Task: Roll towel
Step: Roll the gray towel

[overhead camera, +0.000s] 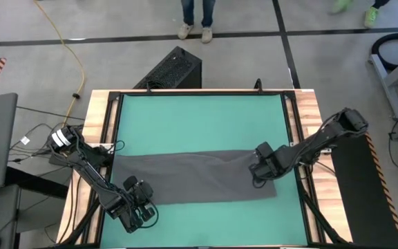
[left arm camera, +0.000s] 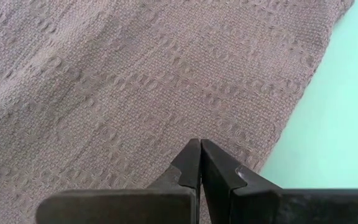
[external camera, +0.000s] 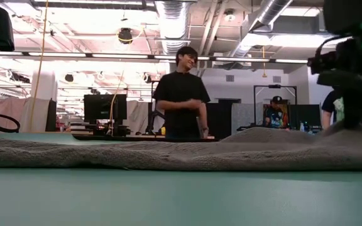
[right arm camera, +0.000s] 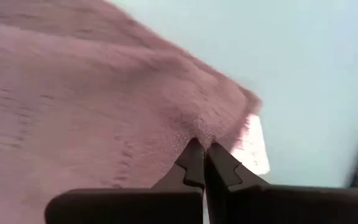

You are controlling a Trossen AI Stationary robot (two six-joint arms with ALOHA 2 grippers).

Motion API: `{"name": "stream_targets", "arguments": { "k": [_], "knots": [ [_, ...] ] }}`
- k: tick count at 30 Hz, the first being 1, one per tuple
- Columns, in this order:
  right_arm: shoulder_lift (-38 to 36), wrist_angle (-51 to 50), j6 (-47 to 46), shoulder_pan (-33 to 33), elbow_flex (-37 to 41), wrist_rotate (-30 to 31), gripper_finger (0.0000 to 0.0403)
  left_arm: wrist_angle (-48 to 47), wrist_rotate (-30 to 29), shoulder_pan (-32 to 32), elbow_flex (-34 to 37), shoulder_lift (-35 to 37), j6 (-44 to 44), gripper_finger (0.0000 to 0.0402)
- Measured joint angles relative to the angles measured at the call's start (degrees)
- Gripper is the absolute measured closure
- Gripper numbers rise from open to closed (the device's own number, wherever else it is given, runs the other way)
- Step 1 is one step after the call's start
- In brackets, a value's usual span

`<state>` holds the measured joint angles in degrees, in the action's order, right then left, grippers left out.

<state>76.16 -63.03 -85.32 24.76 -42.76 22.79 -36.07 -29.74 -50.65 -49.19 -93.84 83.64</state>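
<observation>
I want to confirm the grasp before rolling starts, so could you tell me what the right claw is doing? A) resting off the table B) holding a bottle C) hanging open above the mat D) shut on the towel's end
D: the right claw is shut, pinching the towel near its end, by the white tag.

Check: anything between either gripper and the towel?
Nothing visible. The right gripper is shut on the towel at its right end, pinching cloth beside the white tag. The left gripper is shut just above the towel's left end, near its edge, with only cloth and green mat around it.
</observation>
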Motion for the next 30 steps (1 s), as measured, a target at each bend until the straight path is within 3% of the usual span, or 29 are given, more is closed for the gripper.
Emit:
{"name": "stream_targets", "arguments": {
  "k": [8, 14, 18, 21, 28, 30],
  "knots": [
    [2.69, -8.50, -9.96, 4.12, 0.08, 0.90, 0.0386, -0.19, 0.00, -0.08, -0.02, 0.00, 0.04, 0.0401],
    [5.20, -6.97, -5.90, 4.44, 0.04, -0.35, 0.0333, -0.20, -0.09, -0.09, -0.02, 0.00, 0.26, 0.0401],
    [5.97, -15.91, -8.96, 3.26, -1.42, -0.31, 0.0294, -0.09, 0.22, -0.09, -0.02, 0.00, 0.43, 0.0401],
    [5.51, -19.45, -10.52, 3.79, -5.51, 4.08, 0.0277, 0.12, 0.30, -0.09, -0.02, 0.00, 0.63, 0.0401],
    [5.14, -18.24, 3.29, 1.29, -12.99, 16.02, 0.0269, 0.22, -1.17, -0.09, -0.02, 0.00, -0.05, 0.0401],
    [5.14, -13.48, 13.43, -0.78, -12.99, 19.49, 0.0262, 0.22, -1.20, -0.09, -0.02, 0.00, -0.69, 0.0401]
  ]
}}
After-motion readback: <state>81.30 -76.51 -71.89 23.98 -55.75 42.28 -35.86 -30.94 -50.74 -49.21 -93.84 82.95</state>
